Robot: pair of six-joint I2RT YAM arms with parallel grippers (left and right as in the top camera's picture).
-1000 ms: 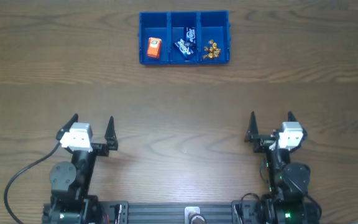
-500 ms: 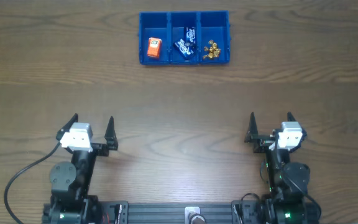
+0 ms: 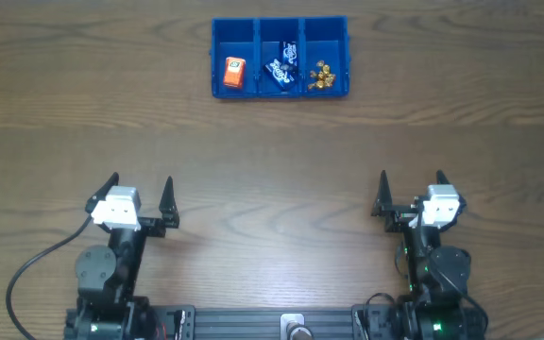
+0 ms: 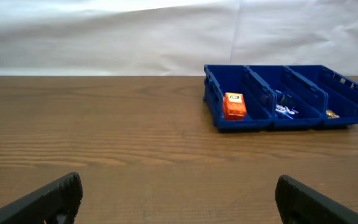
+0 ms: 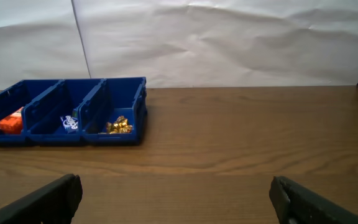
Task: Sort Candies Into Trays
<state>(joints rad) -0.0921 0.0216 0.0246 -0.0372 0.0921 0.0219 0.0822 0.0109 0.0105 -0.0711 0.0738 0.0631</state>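
Observation:
A blue tray [image 3: 280,23] with three compartments sits at the far middle of the wooden table. Its left bin holds an orange candy [image 3: 234,73], the middle bin blue-wrapped candies [image 3: 280,68], the right bin gold candies [image 3: 321,76]. The tray [image 4: 263,115] with the orange candy [image 4: 234,106] also appears in the left wrist view, and the tray [image 5: 135,102] with gold candies [image 5: 118,126] in the right wrist view. My left gripper [image 3: 141,193] stands open near the front left, my right gripper [image 3: 412,189] open near the front right, both far from the tray with nothing between their fingers.
Bare wooden tabletop [image 3: 272,161] stretches between the grippers and the tray. A white backdrop [image 5: 229,37] rises behind the table's far edge. A black cable [image 3: 26,274] loops beside the left arm's base.

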